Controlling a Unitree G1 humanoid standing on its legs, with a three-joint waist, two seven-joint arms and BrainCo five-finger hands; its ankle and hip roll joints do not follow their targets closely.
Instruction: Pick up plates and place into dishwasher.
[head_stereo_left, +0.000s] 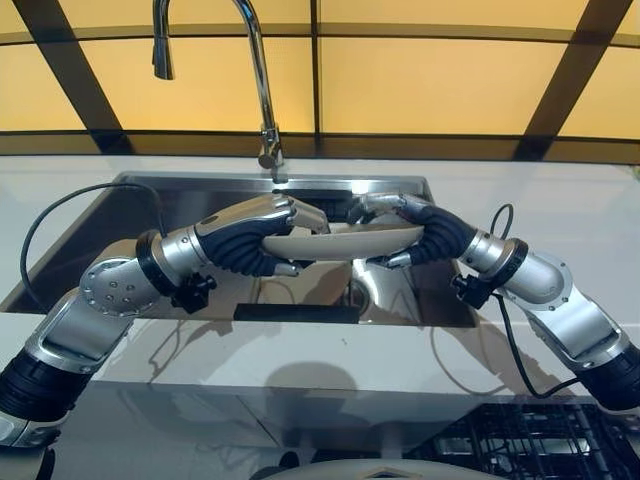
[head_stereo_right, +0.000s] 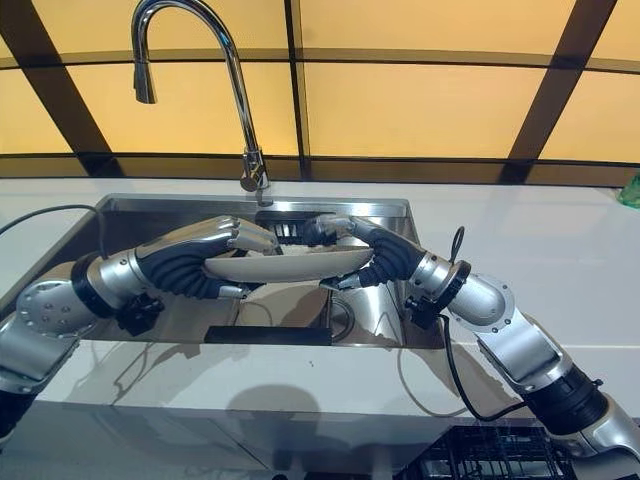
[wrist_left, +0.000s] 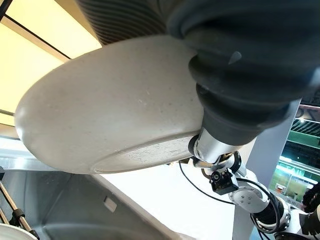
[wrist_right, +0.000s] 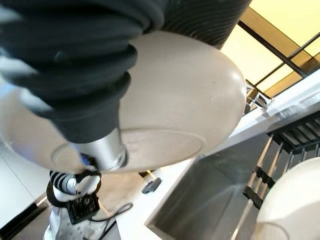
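Holding plate (head_stereo_left: 345, 241) level above sink (head_stereo_left: 150, 195), just in front of faucet (head_stereo_left: 262, 90). Left hand (head_stereo_left: 250, 235) and right hand (head_stereo_left: 420, 228) pinch opposite rims, fingers curled over top, thumbs under, probably so it won't tip. Dishwasher rack (head_stereo_left: 530, 440) sits well in front of sink, plate not there yet.

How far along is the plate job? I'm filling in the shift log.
Nothing looks loaded yet. In hand: one plate held level above the sink, left robot hand and right robot hand on opposite edges. Left: carrying it down to the dishwasher rack.
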